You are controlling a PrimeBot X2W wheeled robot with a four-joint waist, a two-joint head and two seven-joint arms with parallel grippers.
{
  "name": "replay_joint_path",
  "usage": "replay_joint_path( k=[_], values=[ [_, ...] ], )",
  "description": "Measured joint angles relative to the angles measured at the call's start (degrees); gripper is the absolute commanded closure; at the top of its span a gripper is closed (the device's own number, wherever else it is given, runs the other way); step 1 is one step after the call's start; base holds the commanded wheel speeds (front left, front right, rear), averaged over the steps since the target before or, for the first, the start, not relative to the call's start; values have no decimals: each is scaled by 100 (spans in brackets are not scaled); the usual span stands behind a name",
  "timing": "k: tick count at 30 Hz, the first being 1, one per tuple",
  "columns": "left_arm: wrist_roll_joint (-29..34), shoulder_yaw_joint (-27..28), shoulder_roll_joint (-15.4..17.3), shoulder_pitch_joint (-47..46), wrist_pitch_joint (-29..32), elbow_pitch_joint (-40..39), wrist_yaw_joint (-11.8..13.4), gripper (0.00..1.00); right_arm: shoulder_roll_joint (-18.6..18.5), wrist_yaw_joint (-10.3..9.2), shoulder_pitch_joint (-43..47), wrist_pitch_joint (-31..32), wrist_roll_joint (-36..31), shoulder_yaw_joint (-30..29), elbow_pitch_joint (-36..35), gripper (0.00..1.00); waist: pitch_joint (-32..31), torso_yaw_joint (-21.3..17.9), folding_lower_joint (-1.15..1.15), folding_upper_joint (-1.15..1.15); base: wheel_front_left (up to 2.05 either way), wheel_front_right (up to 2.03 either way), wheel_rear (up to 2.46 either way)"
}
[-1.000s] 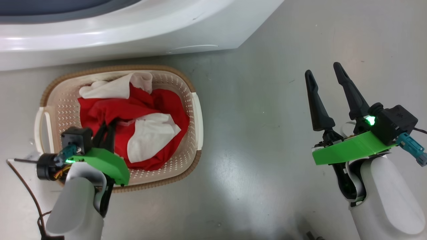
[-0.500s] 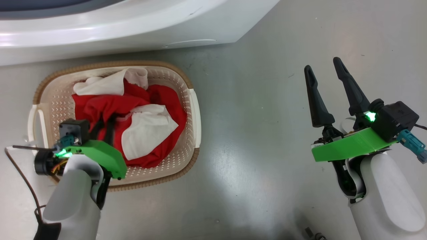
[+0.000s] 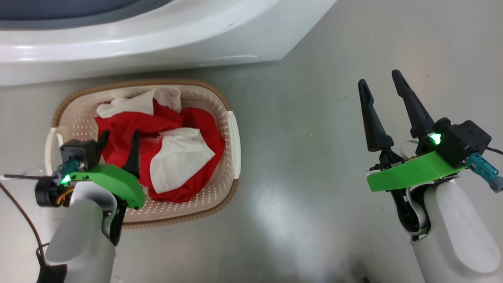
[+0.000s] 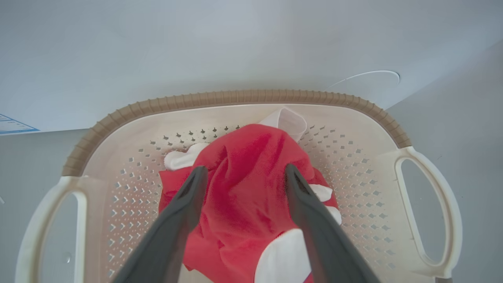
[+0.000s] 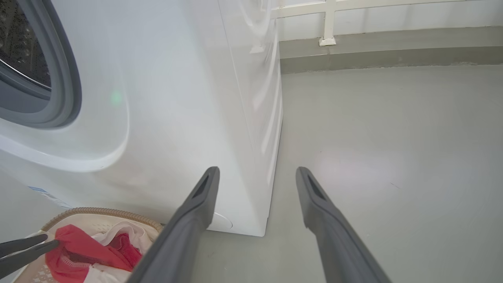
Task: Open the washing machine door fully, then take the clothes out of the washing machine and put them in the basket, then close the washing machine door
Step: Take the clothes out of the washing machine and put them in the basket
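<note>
The cream basket (image 3: pixel 232 133) stands on the floor in front of the white washing machine (image 3: pixel 157 35). The clothes (image 3: pixel 173 157), red with white panels, lie heaped inside it. My left gripper (image 3: pixel 120 137) hangs open over the basket's left half. In the left wrist view a red fold (image 4: pixel 243 196) bulges between the spread fingers (image 4: pixel 188 196) of that gripper (image 4: pixel 243 173). My right gripper (image 3: pixel 378 78) stands open and empty over bare floor on the right. The right wrist view shows the grey rubber ring (image 5: pixel 67 78) and drum (image 5: pixel 19 39). The washing machine door is out of view.
Grey floor (image 3: pixel 314 157) spreads to the right of the basket and the machine. A low wall ledge with a white railing (image 5: pixel 330 23) runs behind. A dark cable (image 3: pixel 19 204) trails by my left arm. The machine's front stands close behind the basket.
My left gripper has gone from shut on the red cloth to open, letting the cloth rest in the basket. The head camera shifted slightly. The right arm stayed put.
</note>
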Motion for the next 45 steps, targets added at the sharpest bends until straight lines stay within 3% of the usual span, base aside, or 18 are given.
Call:
replay_joint_path(
  k=[45],
  values=[
    [220,635,-159,2681,0,-3679,0,0,-291,0,1422,0,69,-60,386,0,-2693,405,0,0,0,0,0]
  ],
)
